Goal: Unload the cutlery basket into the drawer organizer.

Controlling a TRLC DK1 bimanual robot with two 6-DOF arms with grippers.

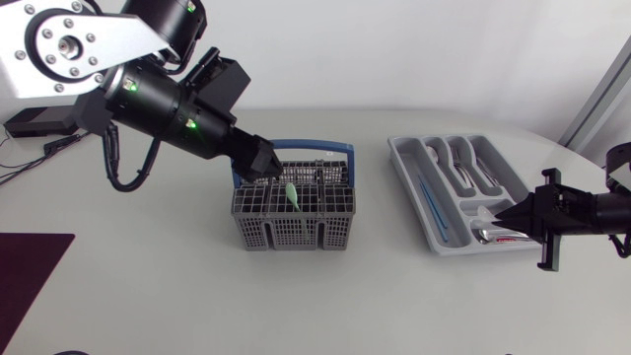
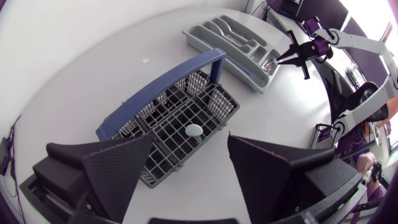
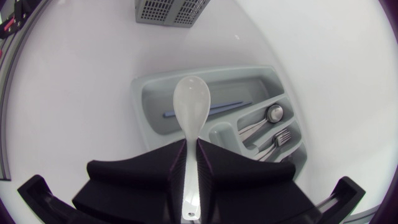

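Left end effector [image 2: 191, 140], released, above cutlery basket [image 1: 293, 219]. Right end effector [image 3: 191, 146], clenched on white spoon [image 3: 190, 106], over drawer organizer [image 3: 146, 99], 3 o'clock of cutlery basket. Step: placing; next likely lower, release.

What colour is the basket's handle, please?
Blue; the handle shows best in the left wrist view.

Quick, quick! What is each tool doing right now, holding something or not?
Left tool: open, holding nothing, over the grey mesh cutlery basket.
Right tool: closed on a white glossy spoon.
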